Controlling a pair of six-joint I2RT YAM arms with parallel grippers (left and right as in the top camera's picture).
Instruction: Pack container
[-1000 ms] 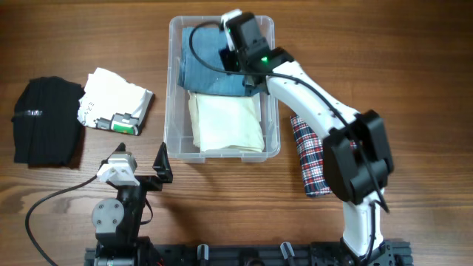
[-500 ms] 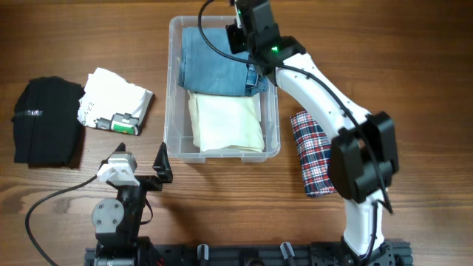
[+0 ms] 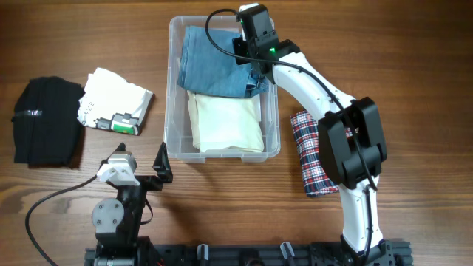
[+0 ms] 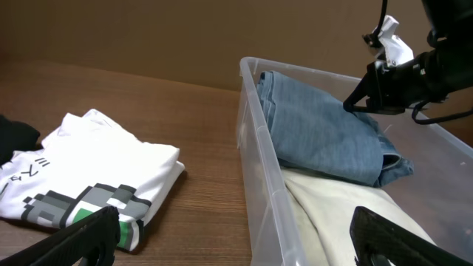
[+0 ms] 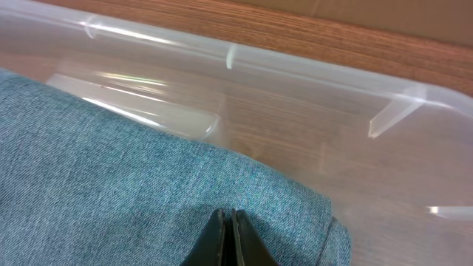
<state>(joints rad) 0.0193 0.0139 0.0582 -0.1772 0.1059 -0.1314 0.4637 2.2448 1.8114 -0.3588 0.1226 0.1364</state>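
No brand or label can be read here. The largest printing is on the white T-shirt (image 3: 114, 100) on the left half of the counter (image 3: 414, 66), where you see a blocky pixel graphic in grey, black and green. A few small dark characters sit beside it, too small to make out. The container (image 3: 171, 89) stands at the middle of the counter's far edge. It is a clear plastic rectangular tub with rounded corners, a rimmed lip and moulded ribs on its inner walls. In its far half lies folded blue denim (image 3: 211, 70) with a fine woven grain. In its near half lies a smooth folded cream cloth (image 3: 225, 122). Your right claw (image 5: 225, 229) is inside the tub at the denim's right side, its slim dark fingers pressed together. The tips are at the fabric, and you cannot tell whether they touch it. Your left claw (image 3: 140, 164) is spread wide and holds nothing, near the counter's near edge, left of the tub. A soft black garment (image 3: 46, 122) lies by the left edge, touching the T-shirt. A red, white and navy plaid roll (image 3: 309, 155) lies just beside the tub's right wall.
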